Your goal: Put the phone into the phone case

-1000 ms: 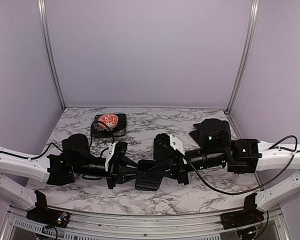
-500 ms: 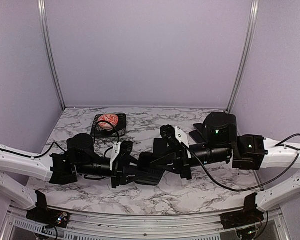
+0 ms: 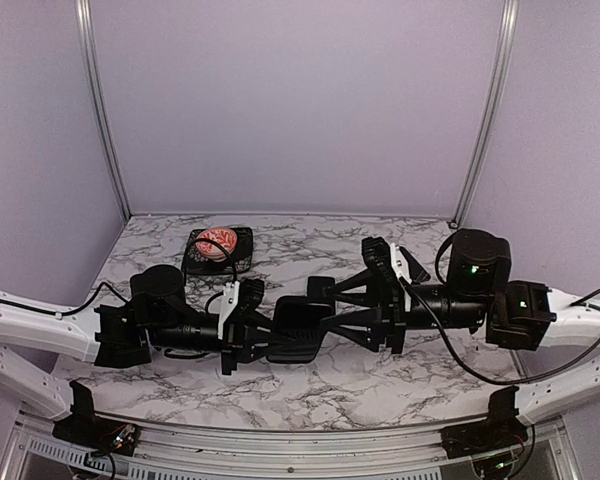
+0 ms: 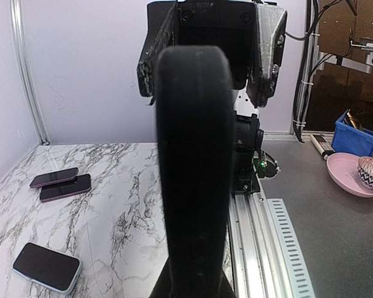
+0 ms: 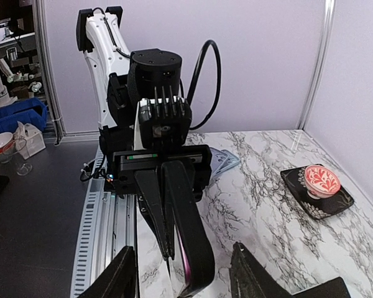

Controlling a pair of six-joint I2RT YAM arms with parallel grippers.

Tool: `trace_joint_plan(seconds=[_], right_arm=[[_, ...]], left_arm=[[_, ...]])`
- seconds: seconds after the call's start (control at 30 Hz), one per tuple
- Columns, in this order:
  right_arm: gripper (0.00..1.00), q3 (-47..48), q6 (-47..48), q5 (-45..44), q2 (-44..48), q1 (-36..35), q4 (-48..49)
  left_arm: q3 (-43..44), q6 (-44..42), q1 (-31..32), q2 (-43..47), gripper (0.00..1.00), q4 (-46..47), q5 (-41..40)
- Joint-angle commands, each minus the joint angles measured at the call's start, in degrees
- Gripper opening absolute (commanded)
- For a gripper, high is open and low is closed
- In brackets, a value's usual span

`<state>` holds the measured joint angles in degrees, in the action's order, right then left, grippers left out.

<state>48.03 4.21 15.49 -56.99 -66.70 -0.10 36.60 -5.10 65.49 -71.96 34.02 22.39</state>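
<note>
My left gripper (image 3: 268,335) is shut on a black phone case (image 3: 298,328) and holds it edge-up above the table's middle. In the left wrist view the case (image 4: 193,155) fills the centre and hides my own fingers. In the right wrist view the case (image 5: 189,217) stands between the left gripper's fingers, and a thin pink-purple edge (image 5: 182,258), seemingly the phone, shows along its inner side. My right gripper (image 3: 322,308) is open, its fingers (image 5: 121,276) spread wide on either side of the case end without touching it.
A black tray with a red patterned bowl (image 3: 220,245) sits at the back left. Two dark phones (image 4: 59,181) and a phone with a pale rim (image 4: 46,267) lie on the marble. Pale lilac cases (image 5: 222,160) lie by the left arm's base.
My right gripper has opened, let go of the case and drawn back to the right. The left gripper keeps hold of the case, which still sits about where it was.
</note>
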Motion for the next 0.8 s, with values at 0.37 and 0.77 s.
trace_joint_plan(seconds=[0.37, 0.77], right_arm=[[0.0, 0.7, -1.7, -2.6, -0.5, 0.5, 1.8], [0.69, -5.4, -3.9, -1.0, -1.1, 0.5, 8.2]], left_arm=[[1.1, 0.8, 0.0, 2.6, 0.0, 2.8, -0.7], [0.3, 7.1, 0.0, 4.6, 0.0, 8.2, 0.7]])
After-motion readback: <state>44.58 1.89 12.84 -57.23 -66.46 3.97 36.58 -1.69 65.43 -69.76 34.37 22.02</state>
